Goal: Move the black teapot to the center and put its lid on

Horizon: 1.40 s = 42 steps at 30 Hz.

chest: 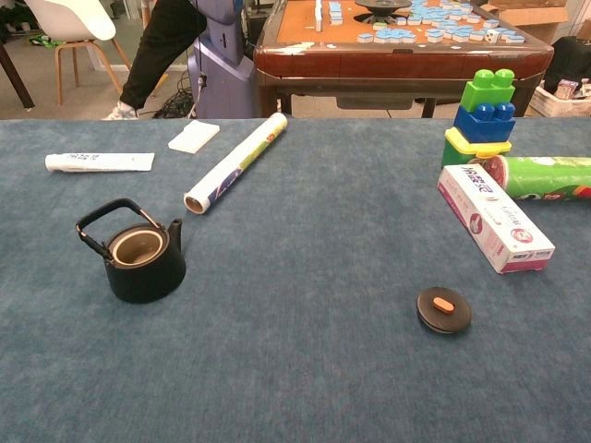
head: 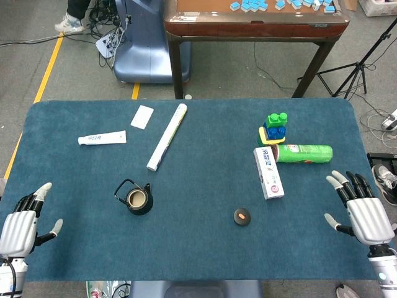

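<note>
The black teapot (head: 138, 198) sits open on the left side of the desk (head: 198, 248), so it needs moving to the middle. Its lid (head: 242, 216) lies apart, to the right. The left hand (head: 22, 226) and right hand (head: 363, 214) rest at the edges, fingers spread, holding nothing

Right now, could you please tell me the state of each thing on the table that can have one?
black teapot: upright, lid off, handle raised, left of centre.
lid: lying flat on the cloth, apart from the teapot, knob up.
green can: on its side.
white box: lying flat.
toy blocks: stacked.
roll: lying down.
tube: lying flat.
left hand: open, empty.
right hand: open, empty.
</note>
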Each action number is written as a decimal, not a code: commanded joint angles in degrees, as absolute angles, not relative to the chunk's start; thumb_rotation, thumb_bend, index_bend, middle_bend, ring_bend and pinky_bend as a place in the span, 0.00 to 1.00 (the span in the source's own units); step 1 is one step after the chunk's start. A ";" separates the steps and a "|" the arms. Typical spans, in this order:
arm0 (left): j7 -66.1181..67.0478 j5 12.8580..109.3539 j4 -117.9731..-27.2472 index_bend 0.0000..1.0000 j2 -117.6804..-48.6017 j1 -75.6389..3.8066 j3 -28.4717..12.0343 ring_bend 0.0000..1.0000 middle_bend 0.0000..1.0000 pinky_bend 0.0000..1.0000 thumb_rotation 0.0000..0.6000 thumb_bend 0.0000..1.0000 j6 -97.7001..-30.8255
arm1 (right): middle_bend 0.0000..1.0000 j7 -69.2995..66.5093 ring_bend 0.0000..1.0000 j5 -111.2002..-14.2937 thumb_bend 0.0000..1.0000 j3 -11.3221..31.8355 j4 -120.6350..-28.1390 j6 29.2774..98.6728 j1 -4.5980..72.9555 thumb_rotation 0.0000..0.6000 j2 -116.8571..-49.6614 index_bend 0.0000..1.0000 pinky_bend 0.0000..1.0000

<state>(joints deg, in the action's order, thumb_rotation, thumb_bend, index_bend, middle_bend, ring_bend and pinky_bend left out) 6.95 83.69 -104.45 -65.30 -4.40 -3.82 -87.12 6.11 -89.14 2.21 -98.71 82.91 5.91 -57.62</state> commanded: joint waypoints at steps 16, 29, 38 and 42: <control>0.65 80.47 -103.76 0.12 -62.83 -8.52 -6.21 0.14 0.13 0.13 0.99 0.25 -80.03 | 0.13 9.16 0.00 -88.75 0.26 4.47 -101.26 83.49 7.30 1.00 -55.11 0.12 0.00; 4.43 70.87 -104.85 0.20 -61.41 -18.68 -9.53 0.14 0.13 0.13 0.41 0.19 -64.44 | 0.13 10.68 0.00 -88.50 0.26 5.48 -103.19 82.36 8.87 1.00 -53.48 0.12 0.00; 12.80 59.47 -102.79 0.24 -64.69 -25.93 -11.16 0.14 0.13 0.13 0.35 0.19 -57.33 | 0.13 10.11 0.00 -88.07 0.26 5.24 -102.67 82.86 8.42 1.00 -53.35 0.12 0.00; 16.13 54.30 -102.00 0.27 -66.07 -28.87 -11.20 0.14 0.13 0.13 0.26 0.19 -54.81 | 0.13 9.77 0.00 -87.92 0.26 5.13 -102.37 83.08 8.19 1.00 -53.33 0.12 0.00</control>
<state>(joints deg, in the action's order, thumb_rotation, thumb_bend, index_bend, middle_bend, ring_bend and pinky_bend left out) 14.61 56.61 -102.69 -65.04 -27.10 -11.01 -56.41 9.77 -87.93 5.14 -102.37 83.07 8.21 -53.33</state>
